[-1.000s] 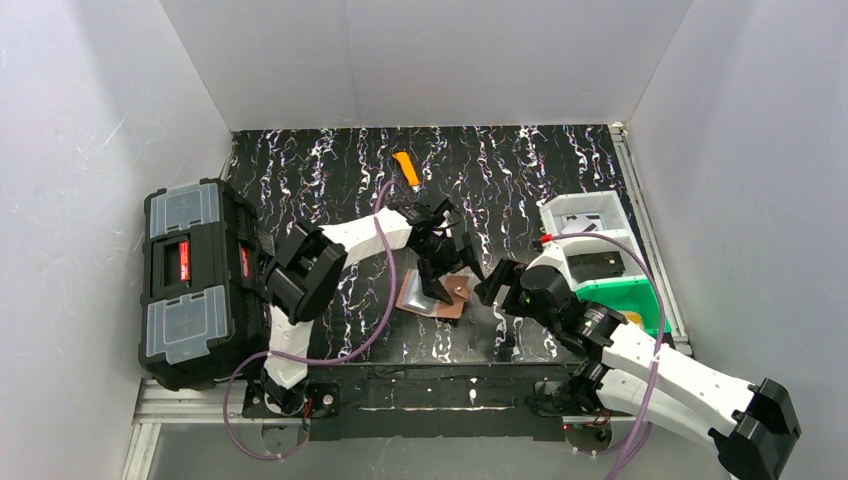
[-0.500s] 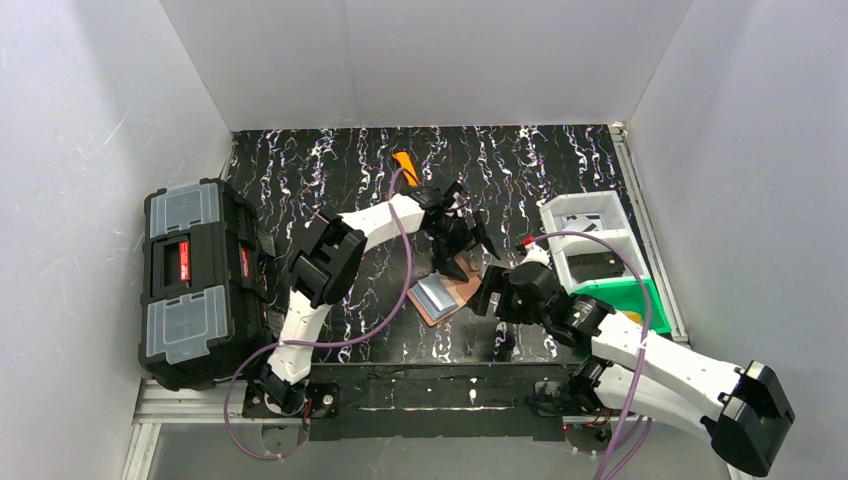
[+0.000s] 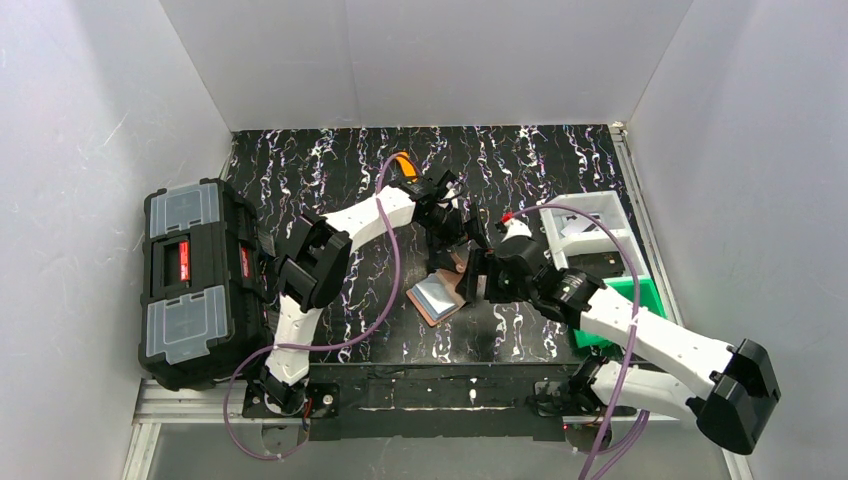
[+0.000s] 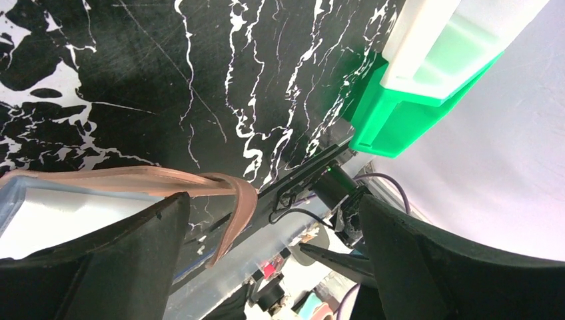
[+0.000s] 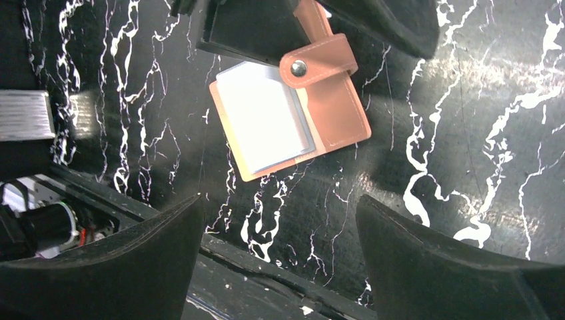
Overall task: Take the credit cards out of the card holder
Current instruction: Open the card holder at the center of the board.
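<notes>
The brown card holder lies open on the black marbled table, its snap strap folded over the top. Pale clear plastic sleeves lie on its orange-tan leather cover. In the top view the holder sits at table centre. My left gripper hovers at its far edge, open, with the strap curling between the fingers but not clamped. On the holder's right my right gripper is open and empty, and its wrist view looks down on the sleeves.
A big black toolbox stands at the left table edge. An orange utility knife lies behind the left arm. A white and green bin sits on the right. The table's front rail runs on the near side of the holder.
My right gripper has moved up and left, closing in on the holder. The left gripper has drawn back from over the holder to its far edge. The holder has turned slightly.
</notes>
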Tool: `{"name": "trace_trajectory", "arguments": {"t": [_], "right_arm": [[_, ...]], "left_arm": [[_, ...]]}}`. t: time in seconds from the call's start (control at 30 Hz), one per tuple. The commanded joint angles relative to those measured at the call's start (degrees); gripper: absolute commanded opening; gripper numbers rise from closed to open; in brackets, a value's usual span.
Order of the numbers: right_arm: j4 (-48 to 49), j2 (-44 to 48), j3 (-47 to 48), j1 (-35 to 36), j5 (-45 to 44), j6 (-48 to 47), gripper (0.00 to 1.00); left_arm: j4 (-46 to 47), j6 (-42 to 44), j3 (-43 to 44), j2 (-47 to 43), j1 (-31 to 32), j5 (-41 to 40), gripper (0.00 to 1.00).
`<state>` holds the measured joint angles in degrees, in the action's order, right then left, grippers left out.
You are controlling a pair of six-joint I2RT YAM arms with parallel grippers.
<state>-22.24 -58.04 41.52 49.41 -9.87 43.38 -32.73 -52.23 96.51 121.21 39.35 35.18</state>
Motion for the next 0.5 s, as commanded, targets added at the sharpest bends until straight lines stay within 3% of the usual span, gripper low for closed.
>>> {"name": "trace_trajectory", "arguments": {"t": [0.0,0.47], "right_arm": [[-1.1,-2.7,4.5,1.3,0.7,-6.3,0.89],[2.9,-21.0,14.2,2.9,3.5,-16.6,0.81]], "left_arm": [[-4.0,2.8,2.6,-3.2,-0.9,-0.3,0.98],[-6.3,6.3,0.9,-6.4,-6.3,-0.8,0.98]]}}
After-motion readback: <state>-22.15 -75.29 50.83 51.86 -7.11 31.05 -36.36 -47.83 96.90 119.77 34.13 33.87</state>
